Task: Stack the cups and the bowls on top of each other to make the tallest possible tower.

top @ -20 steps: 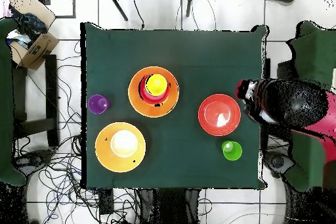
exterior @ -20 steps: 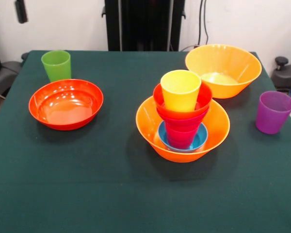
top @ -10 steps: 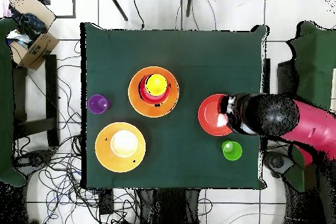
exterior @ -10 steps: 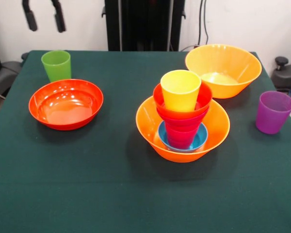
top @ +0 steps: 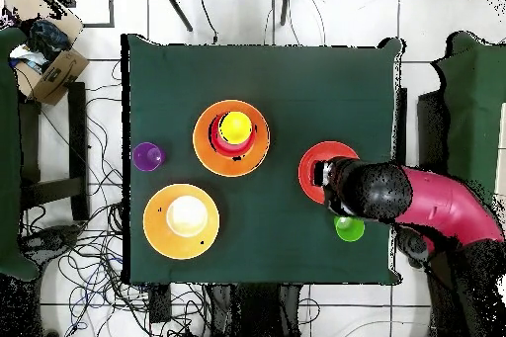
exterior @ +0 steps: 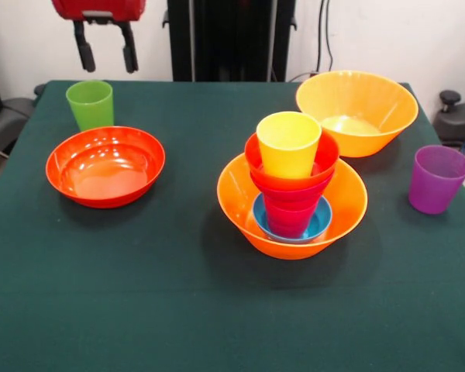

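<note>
Gripper [exterior: 105, 54]: hung above the table's far left, fingers apart, holding nothing.
Green cup [exterior: 90, 104]: upright, just below and slightly left of the gripper; likely not the next pick, as the gripper is over the red-orange bowl.
Red-orange bowl [exterior: 105, 165]: empty, in front of that cup.
Tower [exterior: 291, 174]: centre-right, yellow cup on top, well right of the gripper.
Purple cup [exterior: 437, 179]: far right, alone.

Front view: wide shallow red-orange plastic bowl [exterior: 105, 165] sits at left, green plastic tumbler [exterior: 90, 105] just behind it, black two-fingered gripper [exterior: 105, 48] hanging above both. Large orange plastic bowl [exterior: 248, 213] at centre holds a nested stack topped by the yellow plastic tumbler [exterior: 288, 143]. Second large orange bowl [exterior: 356, 112] stands behind-right, purple plastic tumbler [exterior: 437, 179] far right.
</note>
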{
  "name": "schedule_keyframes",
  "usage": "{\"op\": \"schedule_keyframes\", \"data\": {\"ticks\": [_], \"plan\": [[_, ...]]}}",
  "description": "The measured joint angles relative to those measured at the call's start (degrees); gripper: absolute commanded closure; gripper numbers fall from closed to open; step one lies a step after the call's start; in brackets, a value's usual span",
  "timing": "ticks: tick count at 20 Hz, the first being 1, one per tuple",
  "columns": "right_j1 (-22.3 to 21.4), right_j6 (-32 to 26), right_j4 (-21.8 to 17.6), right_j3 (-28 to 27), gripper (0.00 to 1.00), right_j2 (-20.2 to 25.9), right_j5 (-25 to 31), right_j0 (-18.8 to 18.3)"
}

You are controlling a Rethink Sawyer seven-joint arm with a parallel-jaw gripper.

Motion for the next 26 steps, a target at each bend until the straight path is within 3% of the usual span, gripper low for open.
{"op": "schedule_keyframes", "data": {"ticks": [12, 26], "plan": [[2.17, 0.00, -4.65, 2.47, 0.00, 0.00, -3.62, -0.02], [2.69, 0.00, -5.01, 3.72, 0.00, 0.01, -3.62, -0.29]]}}
